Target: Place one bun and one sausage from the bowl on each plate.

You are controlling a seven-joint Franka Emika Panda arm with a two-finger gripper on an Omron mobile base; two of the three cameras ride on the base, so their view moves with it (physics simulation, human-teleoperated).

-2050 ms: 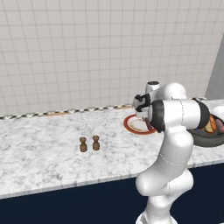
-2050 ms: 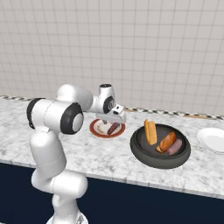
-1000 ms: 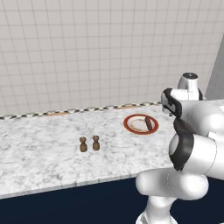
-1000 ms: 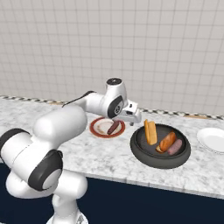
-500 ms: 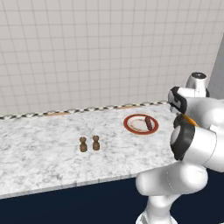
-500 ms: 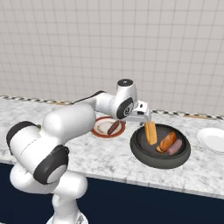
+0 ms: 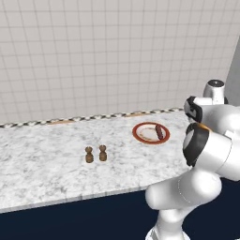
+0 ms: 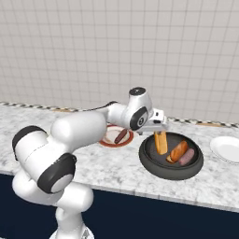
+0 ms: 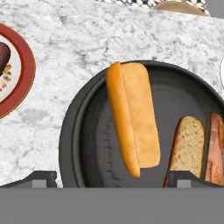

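My gripper (image 8: pixel 160 129) (image 9: pixel 111 179) hangs open just above the dark bowl (image 8: pixel 150 163) (image 9: pixel 70 131). Its fingertips (image 9: pixel 41 178) stand wide apart on either side of an orange-tan bun (image 9: pixel 131 118) (image 8: pixel 161 142) and touch nothing. A second bun (image 9: pixel 188 146) (image 8: pixel 179 151) and a pinkish-purple sausage (image 9: pixel 215 144) (image 8: pixel 186 157) lie in the bowl's right part. The red-rimmed plate (image 8: pixel 108 141) (image 7: pixel 140 136) (image 9: pixel 24 83), left of the bowl, carries one sausage (image 8: pixel 121 136) (image 7: pixel 159 131). The white plate (image 8: pixel 226 148) lies right of the bowl.
Two small brown shakers (image 7: pixel 89 154) (image 7: pixel 102 153) stand mid-counter, well left of the plates. The tiled wall runs behind the marble counter (image 8: pixel 107 163), whose front edge drops to dark cabinets.
The arm has swung right, from above the red-rimmed plate to above the bowl. The sausage stays on that plate. The gripper is now lower over the bun.
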